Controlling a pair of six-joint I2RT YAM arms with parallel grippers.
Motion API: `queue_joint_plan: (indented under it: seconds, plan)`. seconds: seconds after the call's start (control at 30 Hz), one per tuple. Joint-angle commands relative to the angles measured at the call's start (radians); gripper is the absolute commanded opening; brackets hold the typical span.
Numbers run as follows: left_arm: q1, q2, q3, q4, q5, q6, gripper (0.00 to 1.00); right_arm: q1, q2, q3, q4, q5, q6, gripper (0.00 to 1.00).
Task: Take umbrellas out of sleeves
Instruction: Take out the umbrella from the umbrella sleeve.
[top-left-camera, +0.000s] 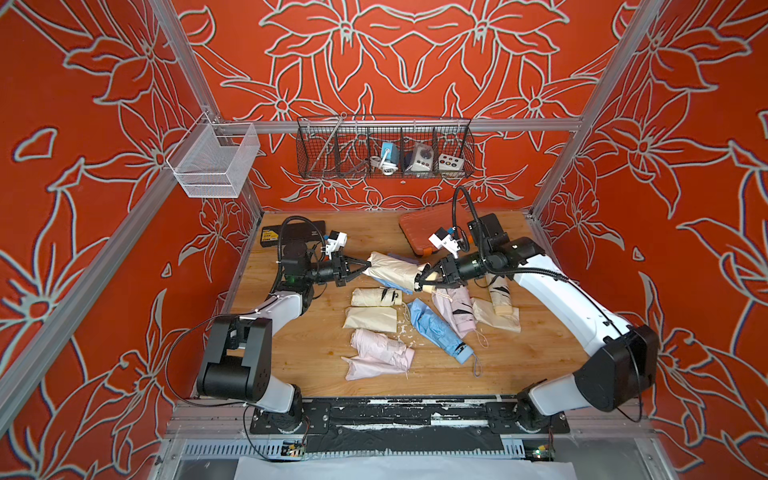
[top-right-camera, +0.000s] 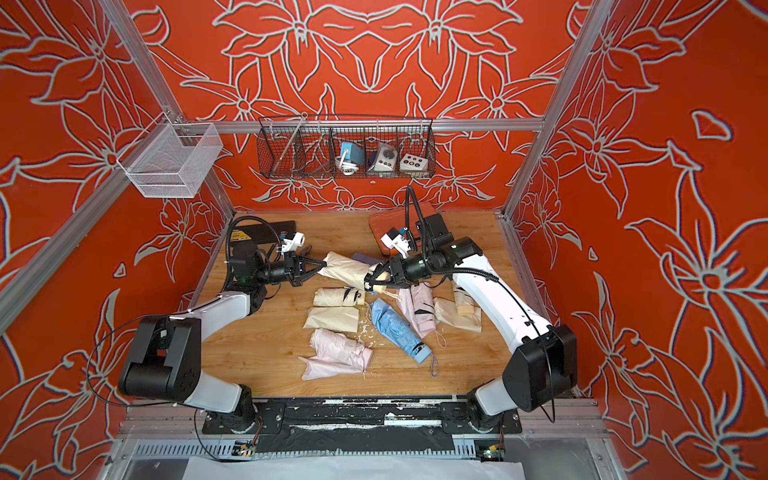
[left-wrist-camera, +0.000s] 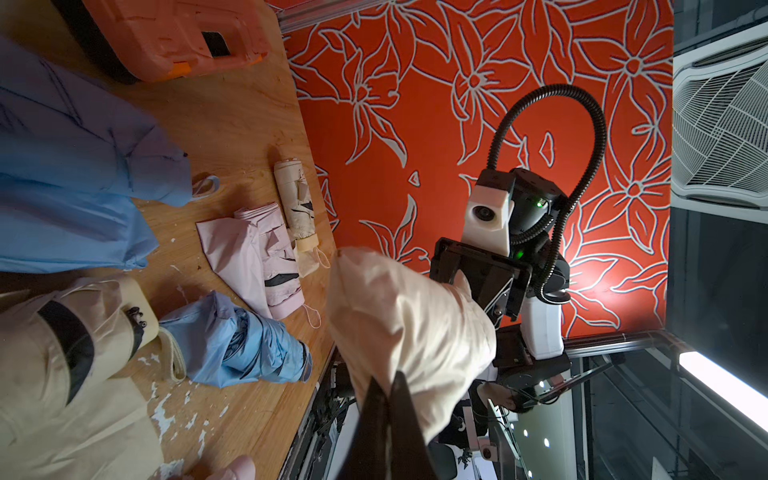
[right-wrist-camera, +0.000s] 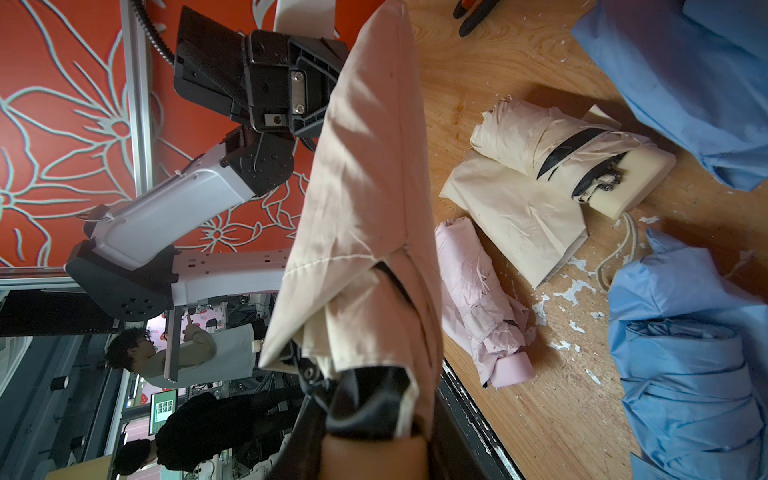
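A cream umbrella inside its cream sleeve (top-left-camera: 392, 270) (top-right-camera: 345, 268) hangs level above the table between both arms. My left gripper (top-left-camera: 368, 264) (left-wrist-camera: 386, 386) is shut on the sleeve's closed end (left-wrist-camera: 407, 316). My right gripper (top-left-camera: 424, 279) (right-wrist-camera: 374, 440) is shut on the umbrella's tan handle (right-wrist-camera: 374, 459), which sticks out of the sleeve's open mouth (right-wrist-camera: 365, 166). On the table lie bare umbrellas: cream (top-left-camera: 376, 296), pink (top-left-camera: 376, 343), blue (top-left-camera: 436, 330), pink (top-left-camera: 455, 311) and cream (top-left-camera: 500, 297). Limp sleeves lie beside them: cream (top-left-camera: 370, 319), pink (top-left-camera: 374, 368), cream (top-left-camera: 496, 318).
An orange plastic case (top-left-camera: 428, 228) lies at the back right, close behind my right wrist. A black box (top-left-camera: 291, 232) sits at the back left. Two wire baskets (top-left-camera: 384, 151) (top-left-camera: 214, 160) hang on the rails above. White flakes litter the wooden table (top-left-camera: 519, 353).
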Motion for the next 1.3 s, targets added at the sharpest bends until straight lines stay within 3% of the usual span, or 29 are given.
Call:
queue_joint_plan:
  seconds: [0.0,0.17,0.27,0.37,0.47,0.6,0.87,0.97,1.27]
  plan:
    - [0.011,0.004,-0.003,0.173,0.013,-0.087,0.00,-0.001,0.002,0.034,0.005,-0.030,-0.022,0.25]
    - [0.022,0.015,-0.002,0.207,0.010,-0.109,0.00,-0.001,-0.001,0.019,0.029,-0.042,-0.007,0.26]
    - [0.030,0.017,-0.007,0.228,0.006,-0.125,0.00,-0.001,-0.003,0.005,0.050,-0.057,0.011,0.37]
    - [0.032,0.021,-0.008,0.239,0.005,-0.135,0.00,-0.001,-0.001,-0.006,0.072,-0.065,0.024,0.38]
    - [0.041,0.026,-0.013,0.261,0.001,-0.151,0.00,-0.001,0.001,-0.008,0.078,-0.066,0.032,0.35]
    - [0.066,0.041,-0.015,0.271,-0.012,-0.164,0.00,-0.001,0.012,-0.017,0.089,-0.056,0.043,0.02]
    - [0.136,0.091,-0.015,0.393,-0.037,-0.252,0.00,-0.009,0.012,-0.040,0.101,-0.072,0.050,0.04]
    - [0.158,0.105,-0.018,0.402,-0.043,-0.257,0.00,-0.012,0.010,-0.035,0.098,-0.070,0.044,0.00]
    - [0.320,0.140,-0.092,0.475,-0.110,-0.335,0.00,-0.029,-0.013,-0.054,0.082,-0.047,0.033,0.00]
